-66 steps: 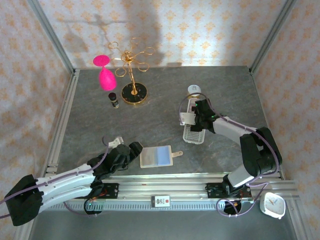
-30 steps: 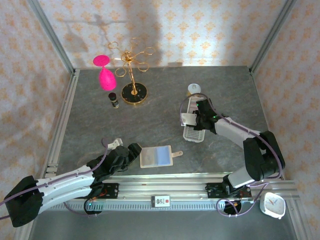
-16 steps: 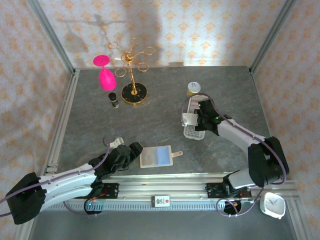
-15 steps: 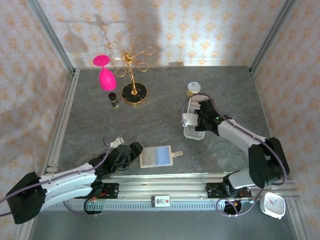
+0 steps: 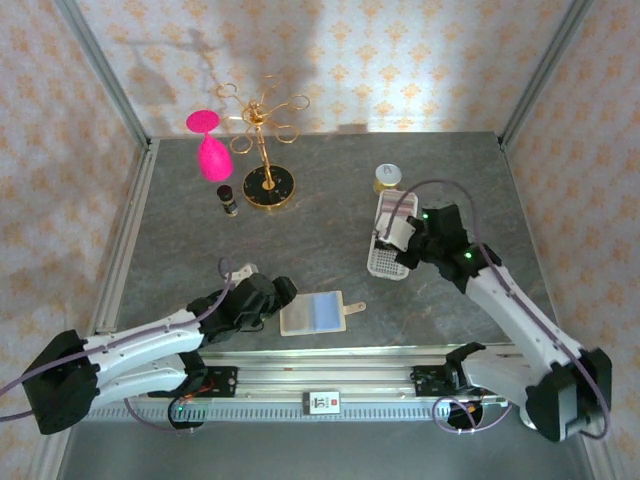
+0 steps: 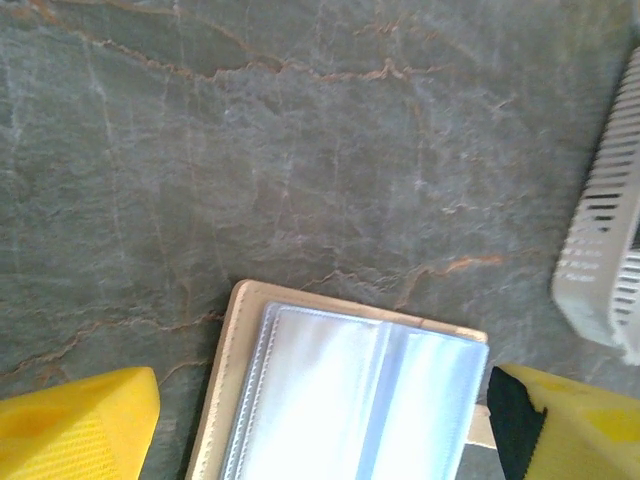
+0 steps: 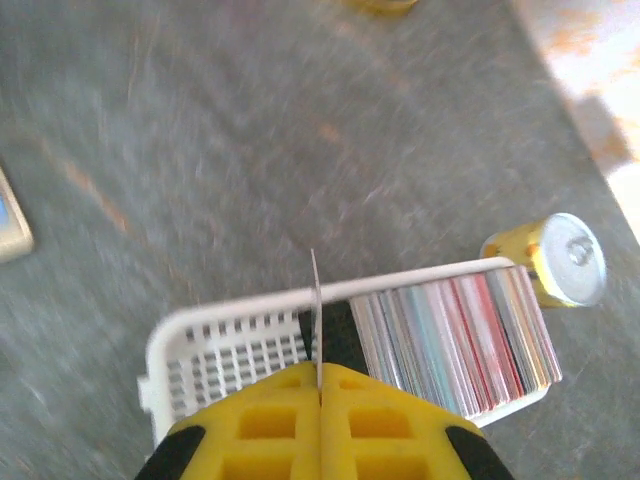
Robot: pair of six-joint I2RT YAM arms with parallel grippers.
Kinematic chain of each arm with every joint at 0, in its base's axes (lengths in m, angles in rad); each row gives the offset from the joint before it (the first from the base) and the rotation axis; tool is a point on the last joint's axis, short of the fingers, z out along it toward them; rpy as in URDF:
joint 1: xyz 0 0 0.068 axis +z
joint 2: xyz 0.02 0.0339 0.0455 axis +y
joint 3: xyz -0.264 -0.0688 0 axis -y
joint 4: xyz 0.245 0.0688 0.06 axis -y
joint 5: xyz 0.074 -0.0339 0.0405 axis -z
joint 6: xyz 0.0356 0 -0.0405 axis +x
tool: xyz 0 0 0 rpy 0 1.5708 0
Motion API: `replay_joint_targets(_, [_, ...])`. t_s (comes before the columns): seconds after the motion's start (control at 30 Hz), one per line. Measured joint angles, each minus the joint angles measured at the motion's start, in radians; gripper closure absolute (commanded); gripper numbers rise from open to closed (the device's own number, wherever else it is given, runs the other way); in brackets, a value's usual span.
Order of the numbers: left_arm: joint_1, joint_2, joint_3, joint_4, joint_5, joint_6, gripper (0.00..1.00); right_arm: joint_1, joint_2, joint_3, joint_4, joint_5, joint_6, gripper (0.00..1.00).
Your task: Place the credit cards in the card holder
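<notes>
The card holder (image 5: 312, 312) lies open on the table, beige with clear sleeves (image 6: 340, 400) facing up. My left gripper (image 5: 274, 297) is open just to its left; in the left wrist view its yellow fingers (image 6: 80, 425) stand wide on either side of the holder, low over it. My right gripper (image 5: 408, 238) hangs above the white tray (image 5: 384, 264), shut on one thin credit card (image 7: 314, 300) seen edge-on, upright between the pads. Several more cards (image 7: 450, 340) stand packed on edge in the tray.
A yellow jar (image 5: 387, 178) stands just behind the tray. At the back left are a gold rack (image 5: 266, 150), a pink glass (image 5: 210, 150) and a small dark bottle (image 5: 228, 200). A bare stretch of table lies between tray and holder.
My right gripper closed on a card and lifted it out of the tray, the arm swinging right. My left gripper slid right, closer to the card holder, and opened wider.
</notes>
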Motion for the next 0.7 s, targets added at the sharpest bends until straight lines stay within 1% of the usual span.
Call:
replay_joint_targets(0.1, [-0.005, 0.045, 0.045, -0.075, 0.014, 0.023, 0.14, 0.000, -0.088, 0.003, 0.033, -0.024, 0.219, 1.00])
replay_joint_targets(0.17, [-0.013, 0.071, 0.077, -0.127, 0.015, 0.039, 0.16, 0.000, -0.127, 0.008, 0.058, -0.037, 0.410, 1.00])
replay_joint_targets(0.27, [-0.019, 0.100, 0.115, -0.191, 0.015, 0.064, 0.19, 0.000, -0.148, 0.013, 0.090, -0.056, 0.692, 1.00])
replay_joint_targets(0.37, [-0.022, 0.119, 0.135, -0.227, 0.026, 0.089, 0.24, 0.000, -0.146, -0.004, 0.117, -0.109, 0.932, 1.00])
replay_joint_targets(0.43, [-0.029, 0.135, 0.147, -0.240, 0.040, 0.106, 0.25, 0.005, -0.151, -0.062, 0.162, -0.160, 1.094, 1.00])
replay_joint_targets(0.57, [-0.051, 0.177, 0.175, -0.246, 0.069, 0.135, 0.26, 0.041, -0.172, -0.229, 0.236, -0.214, 1.352, 1.00])
replay_joint_targets(0.7, [-0.061, 0.224, 0.208, -0.249, 0.090, 0.161, 0.28, 0.144, -0.229, -0.386, 0.320, -0.206, 1.552, 1.00])
